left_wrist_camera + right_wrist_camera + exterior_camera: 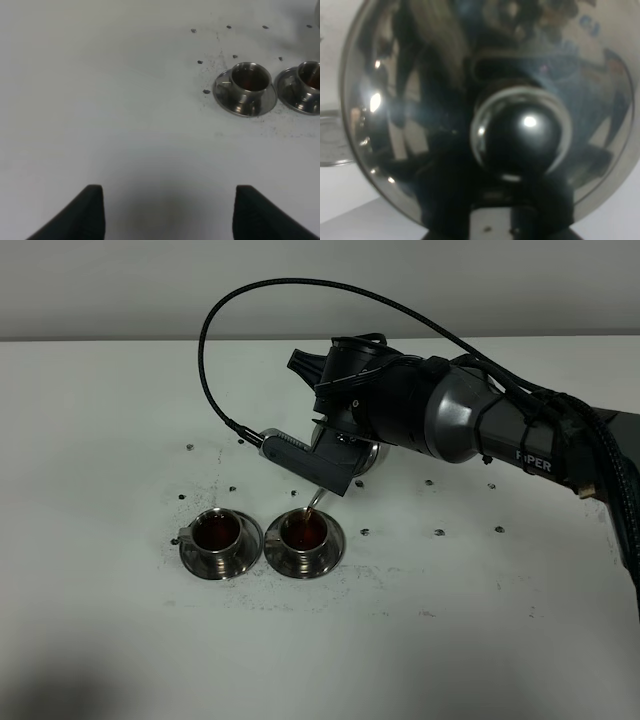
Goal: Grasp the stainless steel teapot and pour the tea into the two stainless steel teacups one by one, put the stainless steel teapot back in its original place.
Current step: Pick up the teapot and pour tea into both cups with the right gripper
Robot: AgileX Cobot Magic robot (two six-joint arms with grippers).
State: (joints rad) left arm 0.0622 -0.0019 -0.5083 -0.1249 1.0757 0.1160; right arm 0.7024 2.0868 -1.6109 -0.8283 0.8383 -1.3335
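White tabletop: R gripper clenched on teapot, tilted at 12 o'clock of R cup, tea pouring; L cup looks filled; L gripper released; return left.

Reddish-brown tea, shiny silver teacups

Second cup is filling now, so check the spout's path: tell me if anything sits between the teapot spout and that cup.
Nothing visible does. The teapot, tilted in the right hand, has its spout directly above the right-hand teacup, and tea already shows inside it. The other teacup stands apart to the side, also holding tea.
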